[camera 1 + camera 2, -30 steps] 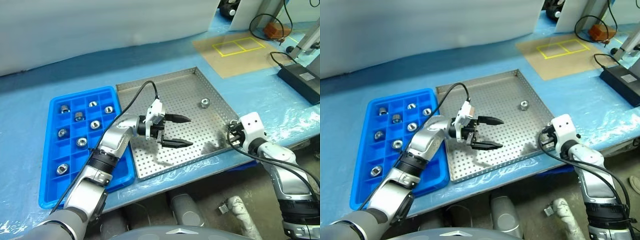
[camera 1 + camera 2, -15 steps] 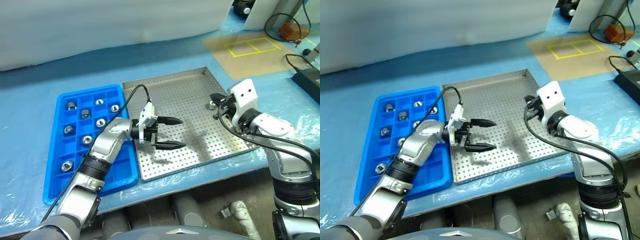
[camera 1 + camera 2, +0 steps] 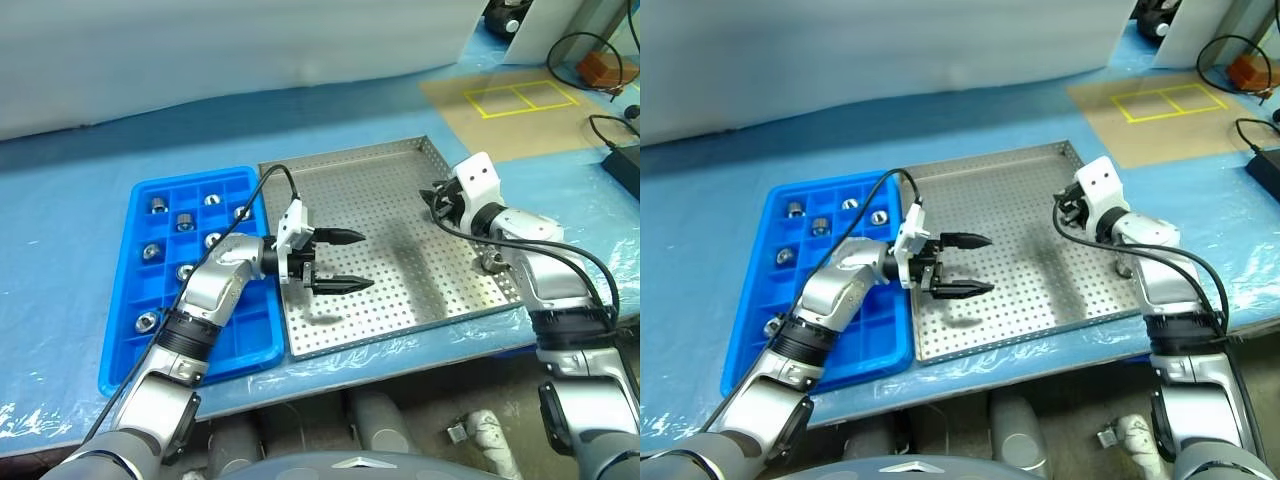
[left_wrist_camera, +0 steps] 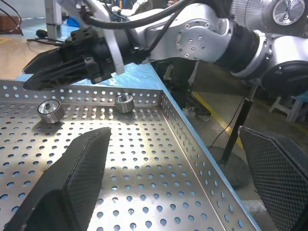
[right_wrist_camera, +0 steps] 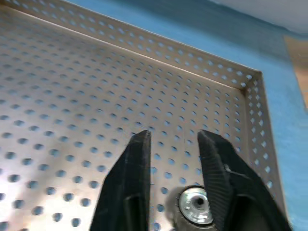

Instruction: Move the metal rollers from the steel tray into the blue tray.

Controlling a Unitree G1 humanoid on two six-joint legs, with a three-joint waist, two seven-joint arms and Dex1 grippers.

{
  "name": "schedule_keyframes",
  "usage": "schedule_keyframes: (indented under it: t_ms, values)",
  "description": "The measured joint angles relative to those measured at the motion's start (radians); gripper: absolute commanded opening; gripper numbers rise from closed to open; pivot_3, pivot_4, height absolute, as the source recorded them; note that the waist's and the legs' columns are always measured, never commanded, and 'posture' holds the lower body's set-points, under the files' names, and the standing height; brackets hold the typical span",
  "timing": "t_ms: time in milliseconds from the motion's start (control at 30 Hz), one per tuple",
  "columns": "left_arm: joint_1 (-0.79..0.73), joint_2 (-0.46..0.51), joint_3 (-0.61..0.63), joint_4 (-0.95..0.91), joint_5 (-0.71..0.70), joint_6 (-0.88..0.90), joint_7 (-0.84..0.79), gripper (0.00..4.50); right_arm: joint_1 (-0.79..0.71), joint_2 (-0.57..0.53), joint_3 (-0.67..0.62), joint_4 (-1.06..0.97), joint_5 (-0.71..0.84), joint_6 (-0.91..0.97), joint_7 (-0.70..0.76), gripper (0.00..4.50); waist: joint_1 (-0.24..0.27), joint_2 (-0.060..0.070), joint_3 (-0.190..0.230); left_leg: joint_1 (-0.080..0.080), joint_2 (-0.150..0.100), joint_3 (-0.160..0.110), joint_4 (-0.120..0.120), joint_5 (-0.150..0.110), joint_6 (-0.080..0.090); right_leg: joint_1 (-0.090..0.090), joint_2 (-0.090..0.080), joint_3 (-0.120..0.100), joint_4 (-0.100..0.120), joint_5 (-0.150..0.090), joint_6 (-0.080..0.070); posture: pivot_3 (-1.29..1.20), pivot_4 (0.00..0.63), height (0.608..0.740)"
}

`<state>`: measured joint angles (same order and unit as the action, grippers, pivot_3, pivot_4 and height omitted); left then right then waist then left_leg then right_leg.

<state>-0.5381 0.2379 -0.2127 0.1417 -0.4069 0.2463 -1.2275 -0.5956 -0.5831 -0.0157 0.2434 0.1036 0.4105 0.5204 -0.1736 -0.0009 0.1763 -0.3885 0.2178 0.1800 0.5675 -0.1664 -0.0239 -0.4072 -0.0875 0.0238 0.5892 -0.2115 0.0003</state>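
At frame centre, the left end effector (image 3: pixel 342 261) hangs over the large perforated silver steel tray (image 3: pixel 400 290), its black fingers spread wide and empty. To its left, the bright blue compartmented plastic tray (image 3: pixel 120 345) on the blue-covered bench (image 3: pixel 80 170) holds several small shiny metal rollers (image 3: pixel 186 221). At centre right, the right end effector (image 5: pixel 172 159) hovers over the steel tray's far corner, fingers parted with a gap, with a roller (image 5: pixel 196 203) lying just below them.
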Motion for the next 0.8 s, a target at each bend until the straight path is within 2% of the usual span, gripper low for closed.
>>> schedule_keyframes:
  t_ms: [67, 200, 467, 800]
  values:
    - [0.000, 0.001, 0.001, -0.001, -0.001, 0.000, 0.001, 4.50, -0.046, 0.012, 0.008, 0.076, -0.023, -0.034, -0.014, 3.31, -0.001, 0.000, 0.000, 0.000, 0.001, 0.000, 0.000, 0.000, 0.000, 0.000, 0.000, 0.000, 0.001, 0.000, 0.000, -0.44, 0.150, 0.740]
    - [0.001, 0.015, 0.007, -0.001, -0.002, 0.000, 0.006, 4.50, -0.093, 0.040, 0.010, 0.173, -0.049, -0.077, -0.025, 3.31, 0.005, 0.000, 0.000, 0.000, 0.001, 0.000, 0.002, 0.000, 0.000, 0.000, 0.000, 0.000, 0.002, 0.000, 0.000, -0.43, 0.150, 0.740]
    - [0.004, 0.016, 0.008, -0.014, -0.002, 0.001, 0.015, 4.50, -0.092, 0.062, 0.019, 0.260, -0.086, -0.124, -0.038, 3.31, 0.027, 0.000, 0.000, -0.002, 0.001, 0.000, 0.007, -0.002, 0.003, 0.000, -0.001, 0.000, 0.003, 0.000, 0.000, -0.42, 0.150, 0.740]
    - [0.009, 0.026, 0.009, -0.018, -0.002, 0.001, 0.015, 4.50, 0.046, 0.017, -0.004, 0.199, -0.086, -0.114, -0.032, 3.31, 0.058, 0.000, 0.000, -0.002, 0.001, 0.000, 0.007, -0.002, 0.003, 0.000, 0.000, 0.000, 0.003, 0.000, 0.000, -0.43, 0.150, 0.740]
